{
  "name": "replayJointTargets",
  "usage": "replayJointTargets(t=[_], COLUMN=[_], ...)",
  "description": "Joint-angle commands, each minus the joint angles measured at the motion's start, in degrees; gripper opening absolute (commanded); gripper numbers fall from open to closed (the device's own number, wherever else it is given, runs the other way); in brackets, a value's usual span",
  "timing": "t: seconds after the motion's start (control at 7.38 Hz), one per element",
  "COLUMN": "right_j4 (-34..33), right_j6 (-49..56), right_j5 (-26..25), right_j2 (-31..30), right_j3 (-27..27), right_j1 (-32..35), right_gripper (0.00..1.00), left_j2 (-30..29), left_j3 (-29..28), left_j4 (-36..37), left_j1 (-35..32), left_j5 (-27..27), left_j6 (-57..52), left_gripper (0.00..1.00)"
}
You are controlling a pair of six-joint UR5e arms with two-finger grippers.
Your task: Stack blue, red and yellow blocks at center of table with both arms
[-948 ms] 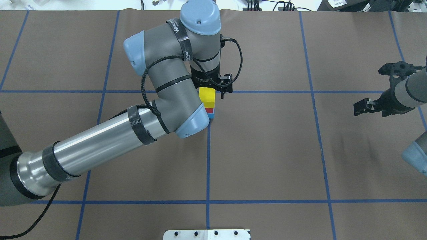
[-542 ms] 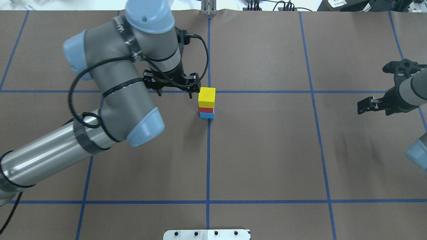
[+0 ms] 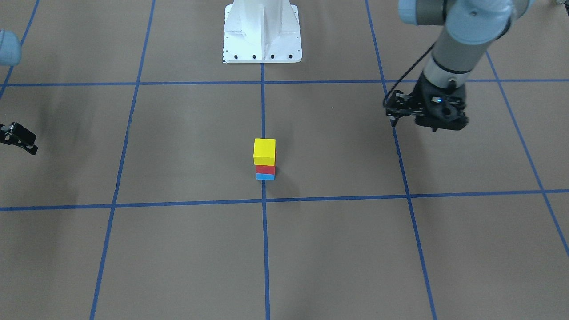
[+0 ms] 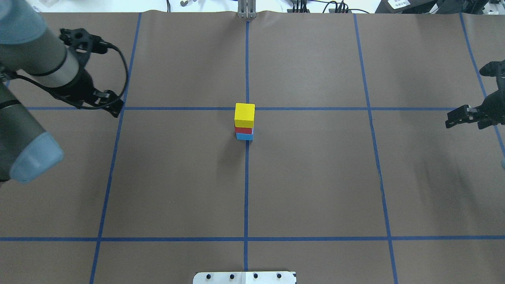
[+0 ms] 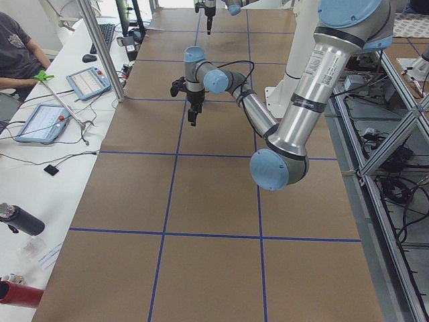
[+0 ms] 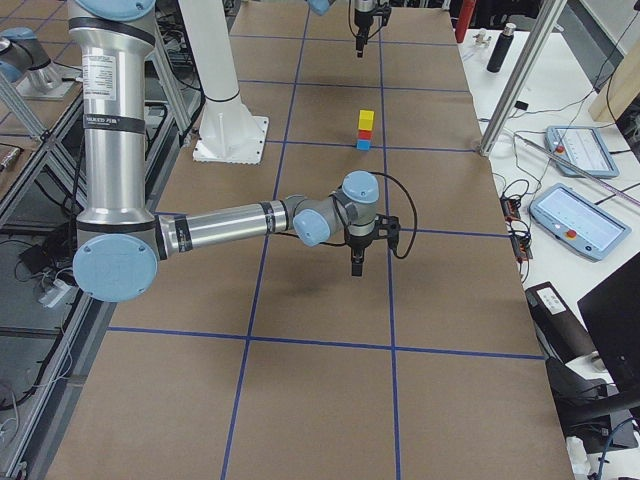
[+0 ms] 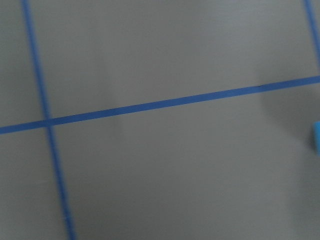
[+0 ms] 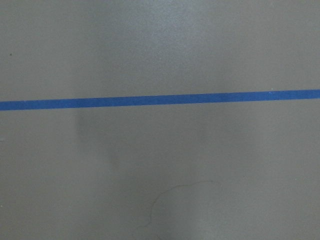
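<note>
The left gripper point(image 4: 112, 107), which less than a second earlier had hung right at the yellow block point(image 4: 244, 113), had swung far out to the robot's left, its fingers looking spread and carrying nothing. The right gripper point(image 4: 457, 117) had drawn a little farther out on its own side; its fingers were wide apart. That left yellow on the red block point(image 4: 244, 130) on the blue block point(image 4: 244, 136), upright and untouched, on the centre tape line just on the robot's side of the middle crossing, so the stacking looked finished. The tower stood well apart from every edge of the table point(image 4: 315, 177) and from the white pedestal point(image 3: 262, 31). Bare surface lay all round it, so either arm could retreat without coming near it.
</note>
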State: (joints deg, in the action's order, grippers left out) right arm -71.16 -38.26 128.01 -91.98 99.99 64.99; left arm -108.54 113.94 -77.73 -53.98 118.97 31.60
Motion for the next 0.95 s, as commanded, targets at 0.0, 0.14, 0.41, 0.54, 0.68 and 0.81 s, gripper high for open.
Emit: replayJointTargets(t=[0.0, 0.14, 0.41, 0.54, 0.68, 0.81], right_j4=[0.0, -0.4, -1.0, -2.9, -3.5, -3.9], right_j6=[5.6, 7.2, 10.3, 10.5, 13.7, 15.5], right_j5=[6.3, 8.8, 10.1, 9.7, 8.9, 8.8], right_j2=[0.0, 0.0, 0.1, 0.2, -0.1, -0.4], right_j3=[-1.5, -1.5, -1.5, -1.5, -1.1, -1.1], right_j1=[6.3, 9.5, 13.9, 14.7, 15.4, 15.7], right_gripper=[1.00, 1.00, 1.00, 1.00, 1.00, 1.00], left_j2=[10.9, 11.7, 11.7, 11.7, 11.7, 11.9], left_j3=[-0.3, -6.3, -14.6, -17.7, -18.3, -18.7], left_j4=[-3.0, -6.8, -8.5, -8.5, -8.3, -8.2], left_j1=[-11.5, -17.1, -23.2, -25.4, -26.9, -27.3], left_j5=[5.2, 10.4, 13.0, 12.8, 12.6, 12.3], left_j6=[-15.9, -22.0, -28.4, -34.2, -35.7, -35.7], left_gripper=[0.99, 0.99, 0.99, 0.99, 0.99, 0.99])
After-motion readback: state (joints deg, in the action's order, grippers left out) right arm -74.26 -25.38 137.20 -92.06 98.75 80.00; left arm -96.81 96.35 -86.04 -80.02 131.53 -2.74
